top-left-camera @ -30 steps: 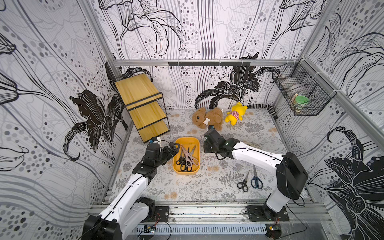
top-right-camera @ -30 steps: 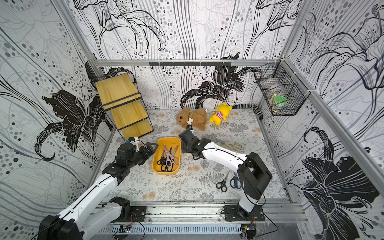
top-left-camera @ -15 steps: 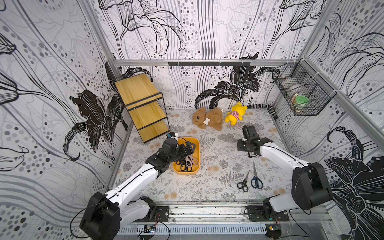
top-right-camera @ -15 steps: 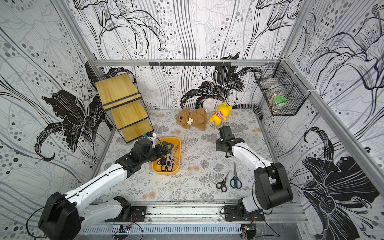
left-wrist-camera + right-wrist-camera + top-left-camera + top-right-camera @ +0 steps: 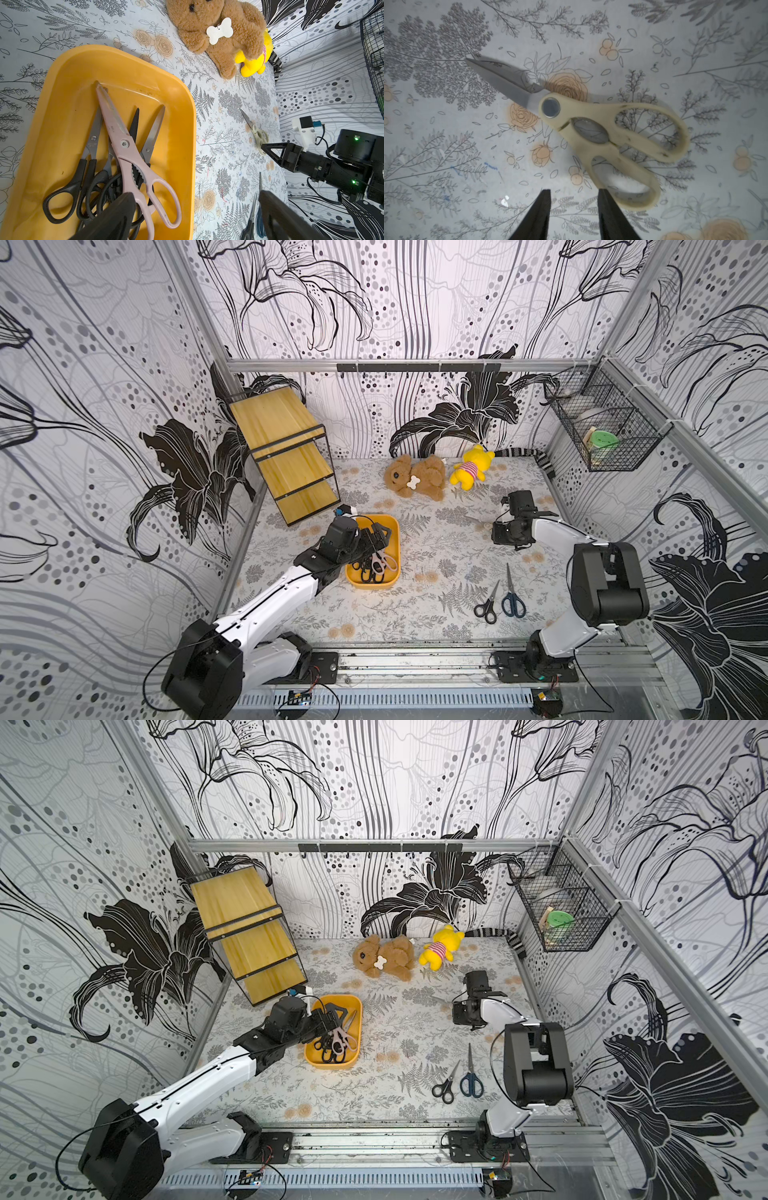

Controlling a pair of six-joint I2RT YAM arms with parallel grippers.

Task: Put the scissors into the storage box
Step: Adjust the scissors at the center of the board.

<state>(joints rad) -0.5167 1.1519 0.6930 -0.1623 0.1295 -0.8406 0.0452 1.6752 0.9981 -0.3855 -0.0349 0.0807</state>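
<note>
Several steel scissors (image 5: 124,143) fill glossy rounded box (image 5: 68,91).

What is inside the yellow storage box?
Pinkish scissors lie on several black-handled scissors in the storage box. A jaw of the left gripper covers some handles, so their count is unclear.

Walls (image 5: 415,302) papered in black-and-white lily print, silver rail (image 5: 291,364) along the back wall, floor mat (image 5: 436,539) with grey ferns and peach roses, wooden shelf rack (image 5: 286,448) in a back corner, black wire basket (image 5: 602,435) hung on a side wall, even light.
</note>
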